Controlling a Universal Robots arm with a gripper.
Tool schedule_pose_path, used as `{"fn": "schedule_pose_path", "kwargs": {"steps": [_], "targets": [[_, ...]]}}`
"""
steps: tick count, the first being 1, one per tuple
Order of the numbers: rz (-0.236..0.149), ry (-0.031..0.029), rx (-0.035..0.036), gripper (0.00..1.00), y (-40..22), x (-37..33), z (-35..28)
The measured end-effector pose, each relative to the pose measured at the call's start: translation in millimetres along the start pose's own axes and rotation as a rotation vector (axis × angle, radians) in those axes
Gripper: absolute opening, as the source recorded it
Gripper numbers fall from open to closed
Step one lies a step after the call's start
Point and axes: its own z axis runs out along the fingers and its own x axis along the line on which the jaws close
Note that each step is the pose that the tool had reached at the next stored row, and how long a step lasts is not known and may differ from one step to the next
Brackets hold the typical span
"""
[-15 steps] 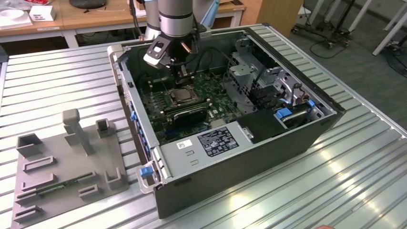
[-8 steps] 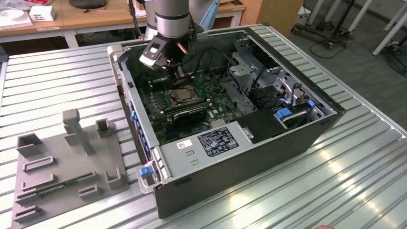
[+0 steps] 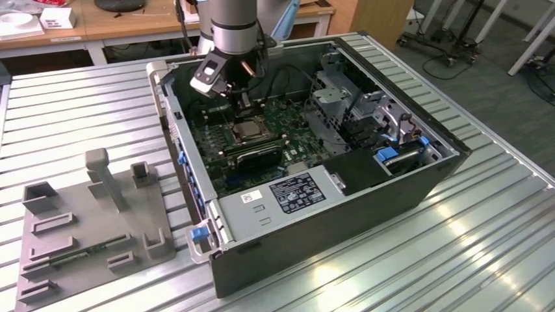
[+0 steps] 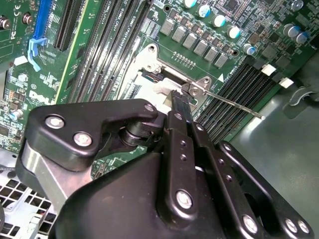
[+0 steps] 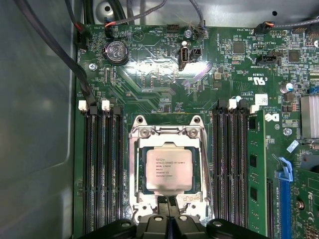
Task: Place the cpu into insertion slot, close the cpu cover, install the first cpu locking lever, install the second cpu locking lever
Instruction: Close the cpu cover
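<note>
The chip (image 5: 169,169) lies flat, with the metal cover (image 5: 135,149) closed around it. Our gripper (image 5: 168,202), fingers pressed together and holding nothing we can see, touches the cover's edge beside the chip. Slipping off the thin lever (image 4: 234,104) there could, we judge, gouge the board (image 5: 164,94).

I see the cpu (image 5: 169,169) lying in the insertion slot (image 5: 143,174) on the motherboard (image 5: 164,84), memory slots (image 5: 102,169) flanking both sides, inside the case (image 3: 347,214) on the table (image 3: 485,247).

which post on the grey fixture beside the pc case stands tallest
The slim upright post near the far edge of the fixture; the other blocks are squat, far lower.
</note>
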Motion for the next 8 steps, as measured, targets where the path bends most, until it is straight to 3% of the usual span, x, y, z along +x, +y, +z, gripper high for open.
{"fn": "schedule_pose_path", "kwargs": {"steps": [8], "targets": [[0.000,0.0001,-0.0005,0.11,-1.3,0.0,1.4]]}}
